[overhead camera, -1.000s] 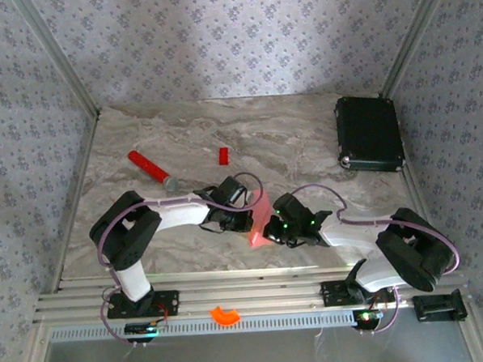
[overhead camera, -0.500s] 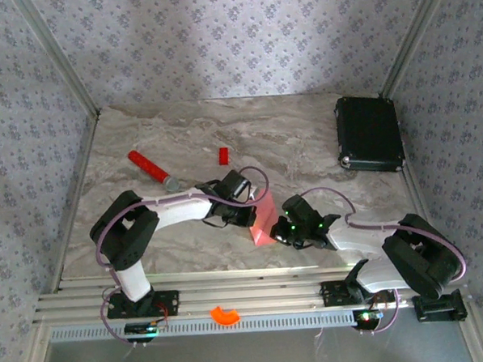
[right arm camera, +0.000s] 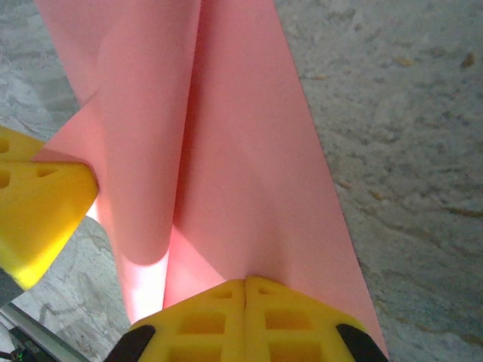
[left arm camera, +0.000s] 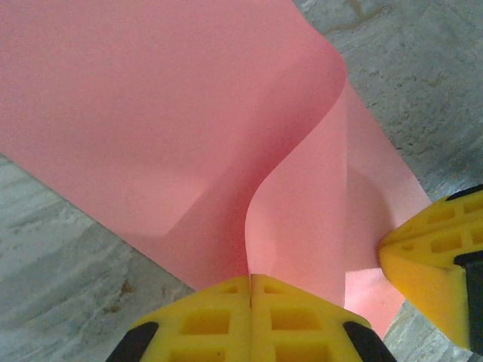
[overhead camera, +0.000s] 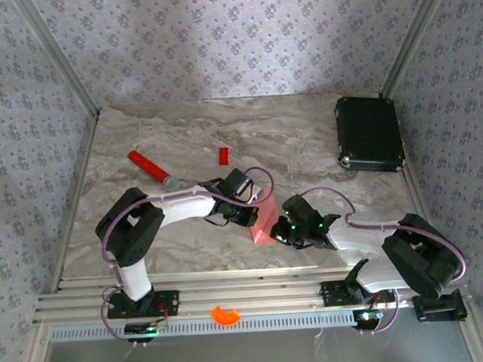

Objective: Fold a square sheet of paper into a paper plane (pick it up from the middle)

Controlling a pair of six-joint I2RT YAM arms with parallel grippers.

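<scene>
Paper (left arm camera: 189,113), salmon pink, is at the near middle of the table (overhead camera: 304,137), a flap of it held curled over by the left gripper while the right gripper presses on it. The left gripper (left arm camera: 250,283) has its yellow fingers pressed together, with one edge of the sheet clamped in the seam between them. From that grip the sheet rises in a soft S-bend and spreads broad and smooth. The right gripper (right arm camera: 245,285) is shut just as tight, its two fingertips resting on top of the paper, and a long lengthwise bend runs up the sheet from there. In each wrist view a yellow finger of the other gripper sits at the side, touching the paper.

From above, the two grippers stand close together and face each other, with the paper a narrow pink shape between them. Whether its lower edge touches the table cannot be told.

A black case (overhead camera: 369,133) lies shut at the far right corner, its inside hidden. A red stick (overhead camera: 150,169) with a grey tip and a small red block (overhead camera: 223,155) lie apart on the far left half, well clear of the paper.
</scene>
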